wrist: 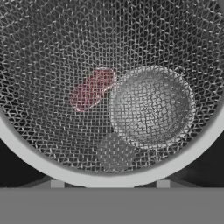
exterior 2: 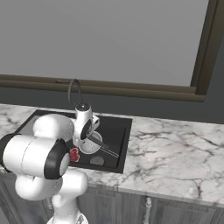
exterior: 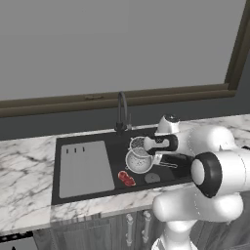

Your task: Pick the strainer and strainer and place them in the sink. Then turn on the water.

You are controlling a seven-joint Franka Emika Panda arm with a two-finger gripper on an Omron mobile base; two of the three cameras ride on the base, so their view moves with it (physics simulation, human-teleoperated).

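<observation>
Hand view is looking straight down through the mesh of a strainer (wrist: 109, 87) that is sitting right under the camera, its pale rim sweeping across the lower part of the picture. Through the mesh a second, deeper strainer bowl (wrist: 151, 105) is showing below, beside a red item (wrist: 92, 89) and the round grey drain (wrist: 114, 153).

From the left base view, the gripper (exterior: 146, 145) is hovering over the right half of the sink (exterior: 68, 195), and one strainer (exterior: 138, 145) is hanging at its fingers, above the basin floor. The fingers themselves are hidden behind the hand and the mesh, but they are drawn in about as close as they go, and I judge them to be clamped on this strainer's rim or handle. The other strainer (exterior: 139, 162) is already lying on the sink floor just below and toward the front, with a thin pale handle (exterior: 166, 163) running out to the right.

So the held strainer is sitting directly over the basin, nearly above the first one; the coming move looks like a short descent and a release. The flat grey board (exterior: 85, 168) is covering the left half, well apart.

The arm is reaching forward from the base with the wrist bent over, hand pointing down. The dark arched faucet (exterior: 122, 112) is standing just behind the hand, near enough for the following step.
</observation>
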